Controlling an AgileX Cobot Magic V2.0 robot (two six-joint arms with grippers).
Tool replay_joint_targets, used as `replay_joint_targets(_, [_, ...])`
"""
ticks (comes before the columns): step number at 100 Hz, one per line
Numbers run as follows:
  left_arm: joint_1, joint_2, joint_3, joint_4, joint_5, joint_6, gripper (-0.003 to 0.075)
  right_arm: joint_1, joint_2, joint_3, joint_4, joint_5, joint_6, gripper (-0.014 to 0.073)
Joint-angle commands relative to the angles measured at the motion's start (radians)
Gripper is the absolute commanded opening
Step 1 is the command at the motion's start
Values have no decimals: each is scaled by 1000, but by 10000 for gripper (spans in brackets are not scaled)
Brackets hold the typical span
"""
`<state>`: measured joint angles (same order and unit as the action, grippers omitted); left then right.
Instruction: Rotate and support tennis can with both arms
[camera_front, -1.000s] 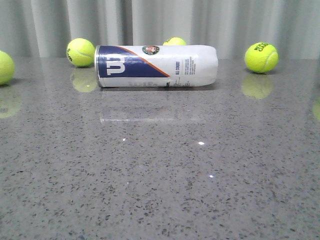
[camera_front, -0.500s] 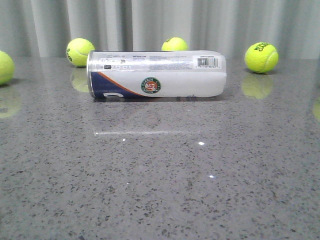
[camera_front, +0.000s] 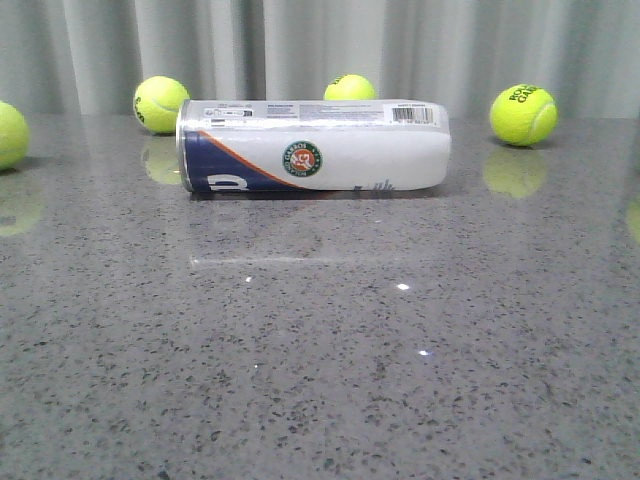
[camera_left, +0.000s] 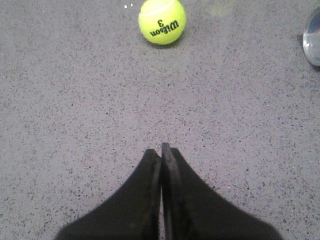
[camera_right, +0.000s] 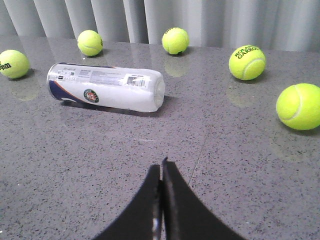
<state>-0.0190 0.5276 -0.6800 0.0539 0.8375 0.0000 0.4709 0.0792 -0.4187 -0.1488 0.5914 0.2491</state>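
Right gripper (camera_right: 161, 167): fingers pressed flat together, holding nothing, low over the gray table (camera_right: 100, 165). Ahead of it and off toward the robot's left, well apart, lies the tennis can (camera_right: 106, 87) on its side. Long side of the can running left to right across the table, silver rim end on the robot's left, rounded white end on the robot's right (that round end is the nearer one to this gripper).

Left gripper (camera_left: 161, 152): also pinched shut, also empty. In front of it just bare table and one yellow-green ball (camera_left: 162, 21). Only a sliver of the can's silver rim (camera_left: 313, 36) peeking in at the edge of that view, so the can sits off to one side, not straight ahead.

In the front view, the can (camera_front: 315, 146) flat on the table, round badge facing the camera, barcode on top. More balls behind the can and to both sides of it, none touching. Neither gripper touching the can yet.

Likely next: each gripper to its own end of the can, right one looking better lined up.
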Motion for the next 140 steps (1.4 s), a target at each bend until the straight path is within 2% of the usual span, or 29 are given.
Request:
replay_joint_targets(1, [-8, 75, -72, -9, -18, 0, 57, -6, 11, -21, -17, -80, -2, -64])
replay_joint_targets(8, [-8, 114, -92, -9, -9, 0, 160, -6, 11, -21, -17, -80, -2, -64])
replay_joint_targets(21, [-8, 154, -106, -9, -7, 0, 400, -6, 11, -21, -17, -80, -2, -64])
replay_joint_targets(25, [-8, 162, -106, -9, -5, 0, 453, -6, 11, -21, -17, -80, -2, -64])
replay_joint_targets(30, [-8, 169, -106, -9, 7, 0, 484, -6, 11, -21, -17, -80, -2, -64])
replay_joint_targets(53, [-8, 198, -106, -23, 48, 0, 483, -6, 11, -21, -17, -80, -2, -64])
replay_joint_targets(70, [-8, 224, -125, -139, 44, 0, 482, -6, 11, -21, -17, -80, -2, -64])
replay_joint_targets(87, [-8, 313, -179, -390, 53, 88, 482, -6, 11, -21, -17, -80, -2, -64])
replay_joint_targets(115, [-8, 526, -255, -856, 81, 348, 482, -6, 11, -21, -17, -80, -2, -64])
replay_joint_targets(140, [-8, 755, -353, -1079, 152, 501, 482, -6, 11, -21, -17, -80, -2, -64])
